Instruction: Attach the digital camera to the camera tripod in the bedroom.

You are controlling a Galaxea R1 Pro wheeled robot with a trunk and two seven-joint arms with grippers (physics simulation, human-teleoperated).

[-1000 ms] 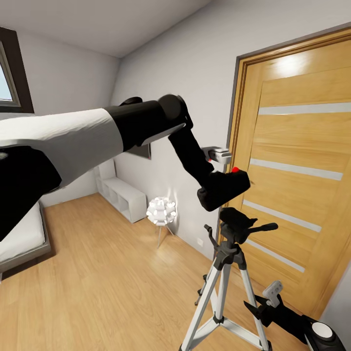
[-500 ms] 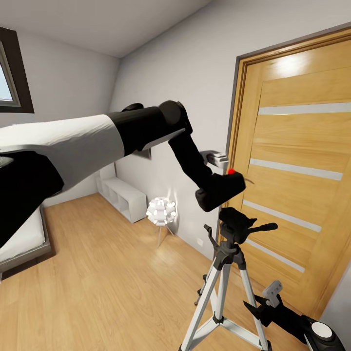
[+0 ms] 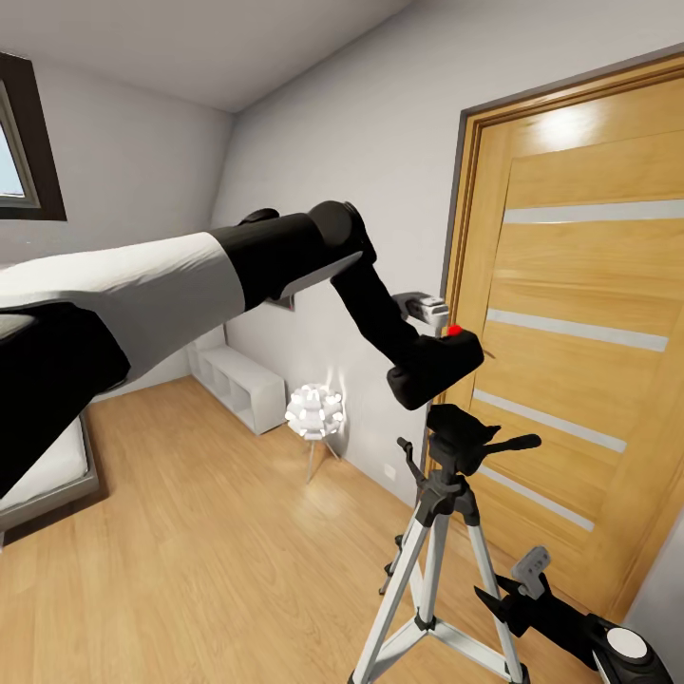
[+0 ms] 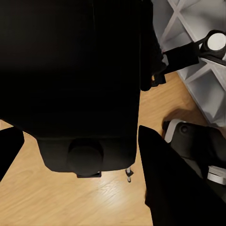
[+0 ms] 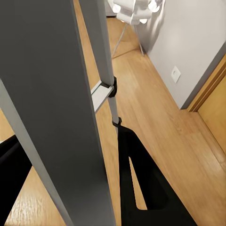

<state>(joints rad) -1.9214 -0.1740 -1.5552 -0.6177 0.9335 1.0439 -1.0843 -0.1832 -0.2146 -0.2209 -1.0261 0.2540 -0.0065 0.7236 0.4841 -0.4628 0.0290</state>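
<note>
Black and boxy, the digital camera (image 3: 439,368) carries a small red dot on its top edge and hangs tilted in the air, just above the black pan head of the camera tripod (image 3: 446,532) but apart from it, in front of the wooden door (image 3: 579,351). In the left wrist view the camera (image 4: 80,84) is a large dark block with a round knob-like part at its lower face, and the dark fingers (image 4: 174,183) of the left gripper (image 3: 425,323) lie along either side of it, closed on the body.

The tripod stands on the light wood floor (image 3: 209,532) with silver legs, black joints, and a black handle sticking out sideways from its head toward the door. In the right wrist view one silver leg (image 5: 56,117) runs very close to the lens, a thinner leg with a black collar behind it, and both black fingers (image 5: 141,183) of the right gripper (image 3: 530,576) show, one on either side of the near leg; whether those fingers are open or closed I cannot tell. In the head view the right gripper sits low, near the tripod's feet.

Against the pale grey wall a low white shelf unit (image 3: 239,383) has open compartments; what they hold is too small to make out. A small lamp (image 3: 314,413) with a cluster of white bulbs stands on thin legs beside it. The grey bed (image 3: 47,475) edges in at one side.
</note>
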